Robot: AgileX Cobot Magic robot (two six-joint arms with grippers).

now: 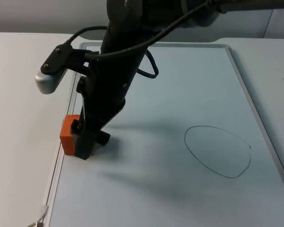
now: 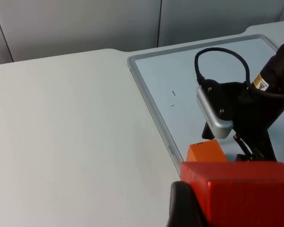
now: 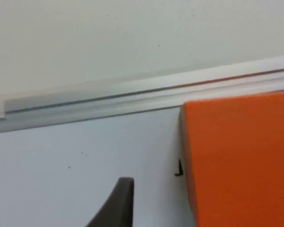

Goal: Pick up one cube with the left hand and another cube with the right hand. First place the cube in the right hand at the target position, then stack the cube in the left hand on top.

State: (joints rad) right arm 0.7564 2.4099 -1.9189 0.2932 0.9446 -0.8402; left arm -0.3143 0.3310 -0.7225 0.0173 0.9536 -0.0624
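Note:
An orange cube [image 1: 67, 135] sits on the pale blue board just inside its left frame. My right gripper [image 1: 84, 142] has come down on it, open, one finger over the cube and the other to its right. In the right wrist view the orange cube [image 3: 236, 161] stands apart from the black fingertip [image 3: 116, 205]. My left gripper [image 2: 236, 213] is shut on a red cube [image 2: 236, 189]. From that view the orange cube [image 2: 206, 152] and the right gripper [image 2: 255, 151] lie ahead. A thin drawn oval [image 1: 217, 151] marks a spot on the board's right half.
The board's grey frame [image 1: 61, 161] runs right beside the orange cube, with white table top [image 1: 19, 118] to its left. The right arm [image 1: 118, 71] crosses over the board's upper left. The grey partition wall [image 2: 85, 23] stands behind the table.

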